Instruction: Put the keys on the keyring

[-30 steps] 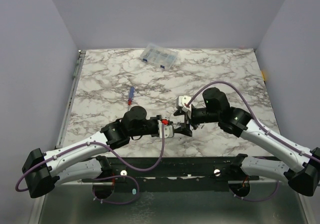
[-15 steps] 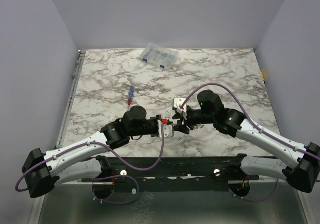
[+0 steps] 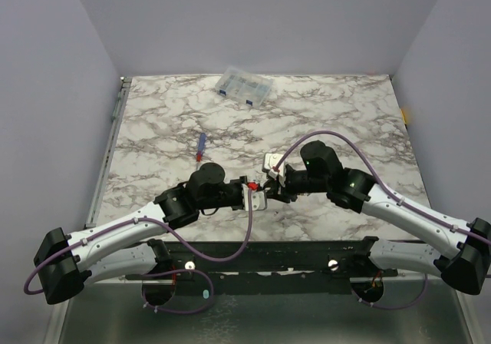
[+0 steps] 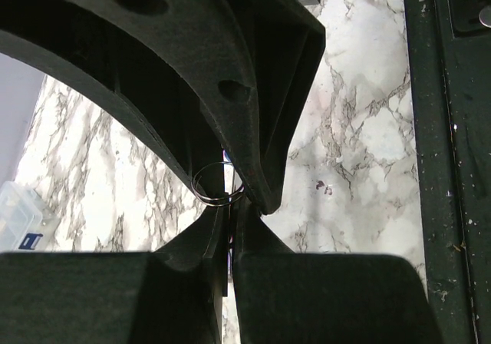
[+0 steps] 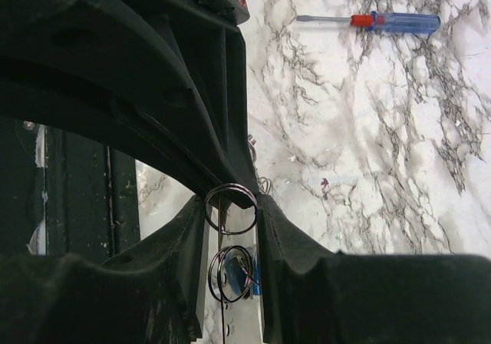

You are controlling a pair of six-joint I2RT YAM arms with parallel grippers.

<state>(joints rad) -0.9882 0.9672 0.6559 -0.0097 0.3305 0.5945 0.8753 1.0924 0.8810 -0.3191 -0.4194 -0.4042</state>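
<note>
The small wire ring (image 5: 230, 233) sat at the point where the two end effectors met tip to tip, above the near middle of the counter (image 3: 330, 106). It could not be determined whether this was the keyring itself or the loop of a key.

The left end effector (image 4: 230, 219) had its fingers pressed together. The ring projected from their tips, so it appeared to be pinched there.

The right end effector (image 5: 231, 206) faced it from the opposite side with a narrow gap between its fingers. The ring spanned that gap, one finger on each side. Whether they bore on the wire could not be determined.

A second ring (image 5: 232, 246) lay deeper between the right fingers, with a scrap of blue beside it.

The first ring lay directly ahead of the right fingertips, its flat face turned toward the right wrist camera. Judged from this, the coming move depended on alignment along the shared tip-to-tip axis.

The screwdriver (image 5: 383, 23) lay on the counter, well apart.
</note>
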